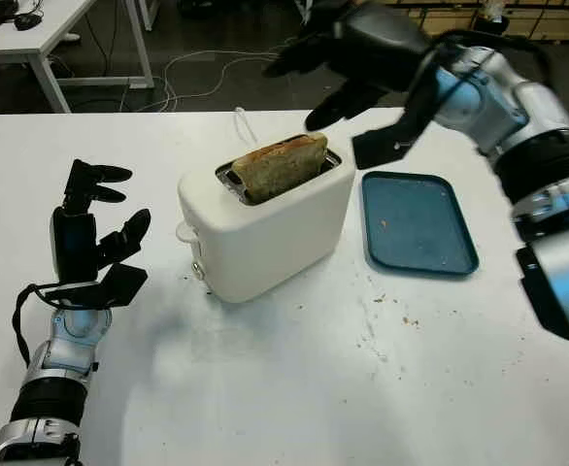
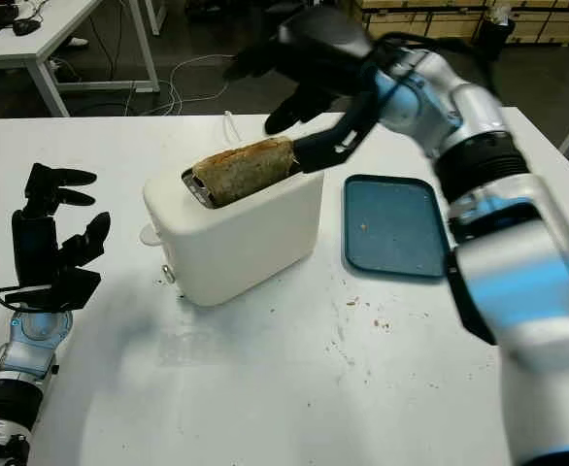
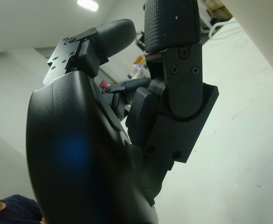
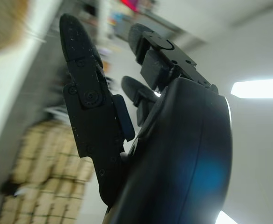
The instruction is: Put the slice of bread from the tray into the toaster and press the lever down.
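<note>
Bread (image 1: 280, 165) stands in the toaster (image 1: 265, 218), mid-frame.
Right hand (image 1: 338, 63), open and holding nothing, hovers above; left hand (image 1: 90, 228) open, lower left; tray (image 1: 416, 223) right.

White toaster (image 1: 265, 218), browned, perhaps mottled, bread slice (image 1: 280, 165), teal tray (image 1: 416, 221), white table (image 1: 265, 388), black robot hand (image 1: 90, 233)

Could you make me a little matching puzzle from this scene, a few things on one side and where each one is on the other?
Things:
1. bread slice
2. tray
3. left robot hand
4. right robot hand

Places:
A. above the table, beside the toaster's lever end, open
B. raised above and behind the toaster, open
C. standing in the slot of the toaster
D. flat on the table, holding only crumbs

Pairs: 1-C, 2-D, 3-A, 4-B
</note>
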